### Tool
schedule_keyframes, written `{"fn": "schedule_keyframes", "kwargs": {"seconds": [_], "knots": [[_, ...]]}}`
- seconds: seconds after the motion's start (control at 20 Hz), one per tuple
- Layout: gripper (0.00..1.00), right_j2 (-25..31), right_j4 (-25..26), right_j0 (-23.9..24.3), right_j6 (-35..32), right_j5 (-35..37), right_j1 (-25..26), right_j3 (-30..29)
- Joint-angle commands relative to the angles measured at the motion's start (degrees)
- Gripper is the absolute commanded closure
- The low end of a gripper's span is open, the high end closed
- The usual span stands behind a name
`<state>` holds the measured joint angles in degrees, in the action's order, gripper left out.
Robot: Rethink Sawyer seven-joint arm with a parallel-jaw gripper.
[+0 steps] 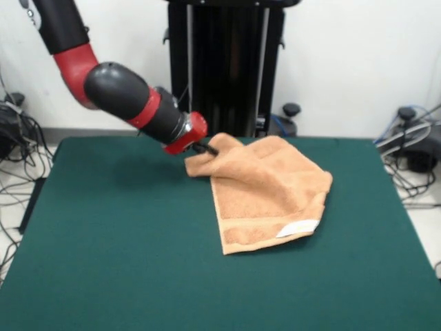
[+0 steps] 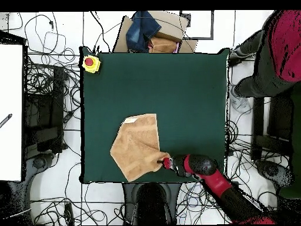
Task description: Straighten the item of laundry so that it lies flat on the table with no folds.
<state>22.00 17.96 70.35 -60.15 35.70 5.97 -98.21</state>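
We see a robotics laboratory: a green-covered table (image 1: 124, 262) on a pale floor strewn with tangled cables (image 2: 53, 88); a yellow box with a red emergency-stop button (image 2: 90, 63) on one corner; plain white walls (image 1: 358, 62); a person (image 2: 276, 53) alongside.

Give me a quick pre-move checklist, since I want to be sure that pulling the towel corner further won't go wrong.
1. Gripper at a corner of the towel: ok, it meets the corner, which is lifted.
2. Grip closed on the cloth: cannot tell, fingers not clear enough against the fabric.
3. Towel flat: not ok, it is folded over, the label showing at the near edge.
4. Room on the table to spread: ok, open green cover on all sides but the back.
5. Yellow box with red button clear of path: ok, far corner.
6. Person clear of the table: ok, beside it.
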Motion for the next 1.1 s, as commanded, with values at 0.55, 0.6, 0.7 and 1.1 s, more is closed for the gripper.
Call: {"fn": "schedule_keyframes", "kwargs": {"seconds": [0.55,0.6,0.7,1.1], "knots": [[1.0,-7.8,6.9,-1.5,1.1,2.8,5.1,2.5],[1.0,-8.1,7.3,-1.6,1.2,2.2,6.0,3.7],[1.0,-8.5,8.6,-1.9,1.1,-0.5,8.0,6.6],[1.0,-10.4,15.8,-6.1,-8.1,-20.5,10.3,13.8]]}}
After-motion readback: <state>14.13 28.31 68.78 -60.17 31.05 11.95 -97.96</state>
